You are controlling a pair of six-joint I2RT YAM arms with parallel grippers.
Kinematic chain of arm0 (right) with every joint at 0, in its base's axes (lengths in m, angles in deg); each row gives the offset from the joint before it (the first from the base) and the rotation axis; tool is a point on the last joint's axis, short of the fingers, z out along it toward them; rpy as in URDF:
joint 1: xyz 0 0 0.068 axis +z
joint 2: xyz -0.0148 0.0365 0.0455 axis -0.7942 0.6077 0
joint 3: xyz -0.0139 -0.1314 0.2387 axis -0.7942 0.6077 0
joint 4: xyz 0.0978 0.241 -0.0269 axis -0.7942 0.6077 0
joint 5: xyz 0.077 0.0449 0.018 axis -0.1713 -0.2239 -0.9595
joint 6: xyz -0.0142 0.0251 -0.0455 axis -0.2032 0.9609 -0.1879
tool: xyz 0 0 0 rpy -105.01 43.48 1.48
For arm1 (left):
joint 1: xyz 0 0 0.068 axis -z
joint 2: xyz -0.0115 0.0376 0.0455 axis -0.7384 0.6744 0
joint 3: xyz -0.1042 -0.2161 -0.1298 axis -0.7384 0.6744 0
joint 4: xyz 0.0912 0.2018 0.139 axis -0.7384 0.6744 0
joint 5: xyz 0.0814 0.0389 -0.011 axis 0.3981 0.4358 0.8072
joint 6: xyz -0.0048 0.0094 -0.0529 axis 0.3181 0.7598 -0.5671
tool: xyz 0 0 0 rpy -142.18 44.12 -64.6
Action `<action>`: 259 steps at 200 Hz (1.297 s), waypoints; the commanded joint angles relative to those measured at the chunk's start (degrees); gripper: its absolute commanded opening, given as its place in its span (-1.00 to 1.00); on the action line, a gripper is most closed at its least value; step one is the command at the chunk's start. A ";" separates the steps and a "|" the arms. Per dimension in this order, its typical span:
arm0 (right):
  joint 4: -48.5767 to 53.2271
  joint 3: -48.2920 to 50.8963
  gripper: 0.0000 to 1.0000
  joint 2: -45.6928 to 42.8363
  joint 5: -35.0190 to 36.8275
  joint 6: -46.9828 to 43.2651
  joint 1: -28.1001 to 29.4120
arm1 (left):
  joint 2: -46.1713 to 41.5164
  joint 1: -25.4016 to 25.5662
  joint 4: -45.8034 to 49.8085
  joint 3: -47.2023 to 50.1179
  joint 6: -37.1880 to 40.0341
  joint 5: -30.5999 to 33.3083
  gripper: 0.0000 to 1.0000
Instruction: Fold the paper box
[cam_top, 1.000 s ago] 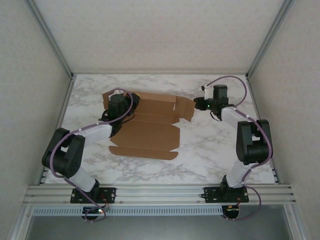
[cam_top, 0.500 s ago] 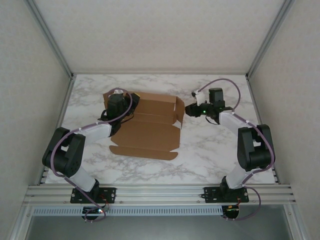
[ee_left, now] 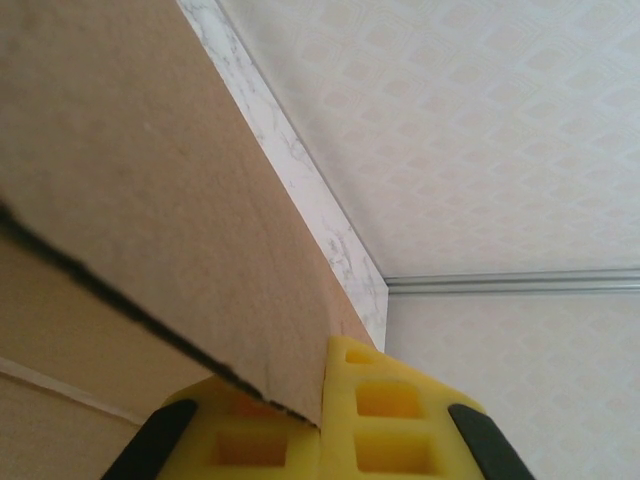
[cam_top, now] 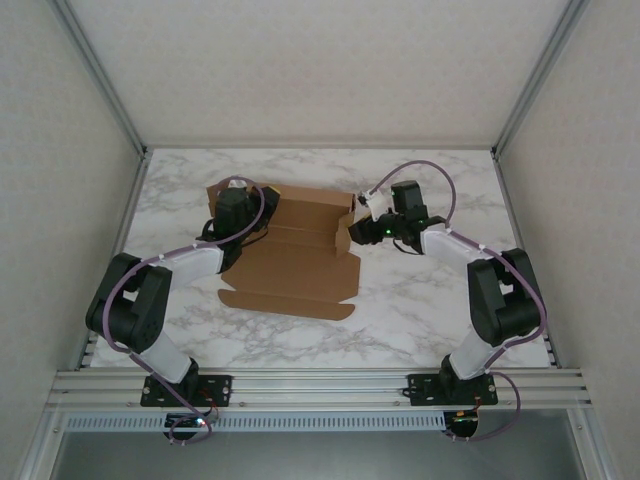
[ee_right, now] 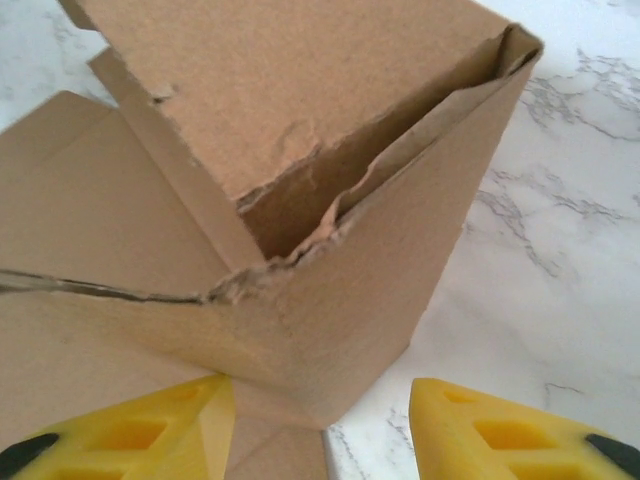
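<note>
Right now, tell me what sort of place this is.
Probably a robot test cell in a lab: a white marble-patterned tabletop boxed in by pale textured wall panels on aluminium framing, with a plain brown cardboard box on it.

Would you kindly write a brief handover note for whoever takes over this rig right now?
Left gripper: shut on the left-rear edge of the paper box.
Right gripper: open, astride a corner of the raised right flap.
Box: mid-table, base flat on the marble table.
Done: right flap stands up.
Left to do: near flap lies flat; box not closed.
</note>
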 commanded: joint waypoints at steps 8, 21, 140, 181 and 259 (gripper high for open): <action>-1.60 -0.22 0.05 -0.37 8.33 -2.15 0.40 | 0.99 -0.48 -0.99 -0.22 0.49 -1.31 -1.00; -2.22 -0.92 0.07 0.22 8.00 -2.64 0.44 | 1.15 -0.44 -1.16 -0.06 0.29 -1.66 -1.00; -4.24 -6.72 0.17 6.53 9.03 -5.70 3.66 | 2.02 -0.47 -0.93 -0.48 -1.46 -4.14 -1.00; -5.63 -8.46 0.17 8.46 15.60 -2.82 4.66 | 2.64 -0.47 -1.82 -0.66 -5.25 -5.44 -1.00; -3.08 -10.85 -0.05 12.52 31.57 2.68 8.66 | 1.36 0.92 1.05 -1.39 -9.84 -4.50 -1.00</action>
